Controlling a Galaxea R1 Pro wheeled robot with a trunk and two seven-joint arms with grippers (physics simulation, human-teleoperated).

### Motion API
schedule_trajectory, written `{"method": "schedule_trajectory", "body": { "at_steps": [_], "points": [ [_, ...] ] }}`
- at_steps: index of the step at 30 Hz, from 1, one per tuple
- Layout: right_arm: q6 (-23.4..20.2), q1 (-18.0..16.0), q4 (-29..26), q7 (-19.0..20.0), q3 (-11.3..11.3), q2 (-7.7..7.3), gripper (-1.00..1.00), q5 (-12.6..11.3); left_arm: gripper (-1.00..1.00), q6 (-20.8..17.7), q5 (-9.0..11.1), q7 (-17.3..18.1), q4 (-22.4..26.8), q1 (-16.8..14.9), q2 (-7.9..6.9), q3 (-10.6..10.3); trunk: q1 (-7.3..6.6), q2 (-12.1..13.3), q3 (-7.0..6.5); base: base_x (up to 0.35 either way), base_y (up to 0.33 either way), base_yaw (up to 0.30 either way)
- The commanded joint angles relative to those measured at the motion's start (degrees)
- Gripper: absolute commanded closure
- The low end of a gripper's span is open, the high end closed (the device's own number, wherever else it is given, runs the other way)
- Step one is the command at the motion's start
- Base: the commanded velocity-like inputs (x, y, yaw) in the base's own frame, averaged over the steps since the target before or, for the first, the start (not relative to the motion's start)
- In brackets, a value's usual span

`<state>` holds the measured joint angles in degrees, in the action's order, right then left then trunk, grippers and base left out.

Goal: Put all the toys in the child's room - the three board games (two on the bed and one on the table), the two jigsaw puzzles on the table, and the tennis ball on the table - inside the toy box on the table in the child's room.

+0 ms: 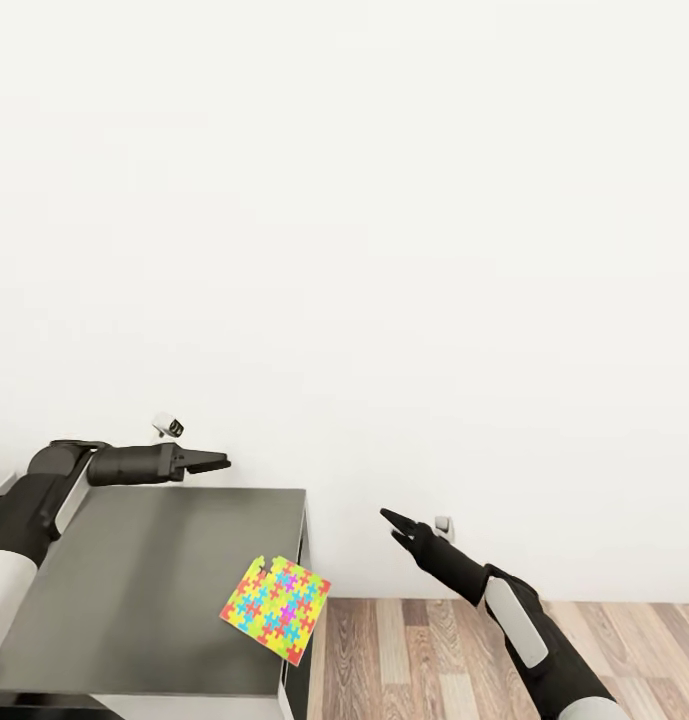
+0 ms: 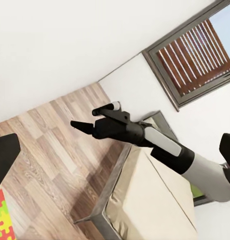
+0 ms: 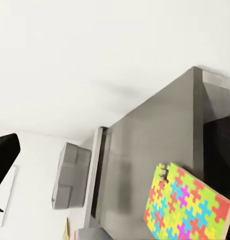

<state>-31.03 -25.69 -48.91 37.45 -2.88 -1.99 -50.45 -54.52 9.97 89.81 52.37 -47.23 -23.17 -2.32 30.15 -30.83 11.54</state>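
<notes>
A jigsaw puzzle [image 1: 276, 608] is lying at the dark table's [image 1: 134, 600] corner, overhanging its edge. The left gripper [image 1: 216, 462] is hovering above the table, the right gripper [image 1: 392, 520] over the wood floor [image 1: 584, 640]; both look open and empty. The bed [image 2: 145, 200] is showing behind.

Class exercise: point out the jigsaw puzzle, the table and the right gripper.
jigsaw puzzle [image 1: 275, 608], head view, sheet's centre.
table [image 1: 154, 570], head view, bare dark top.
right gripper [image 1: 393, 521], head view, parted fingertips.

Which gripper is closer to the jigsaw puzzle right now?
Roughly even; perhaps the right. The right gripper hangs over the floor beside the jigsaw puzzle; the left gripper hovers above the table, behind it.
</notes>
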Motion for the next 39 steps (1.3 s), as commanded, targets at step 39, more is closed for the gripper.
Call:
{"method": "schedule_trajectory", "body": {
  "at_steps": [39],
  "points": [
    [-1.3,-4.5,9.2,-2.6,-0.1,-0.21,-1.0,-0.8,-1.0,-3.9,0.0,0.2,0.0,-0.1,0.04,-0.3,8.59,-15.8,4.46,-0.017,0.0,0.091]
  ]
}}
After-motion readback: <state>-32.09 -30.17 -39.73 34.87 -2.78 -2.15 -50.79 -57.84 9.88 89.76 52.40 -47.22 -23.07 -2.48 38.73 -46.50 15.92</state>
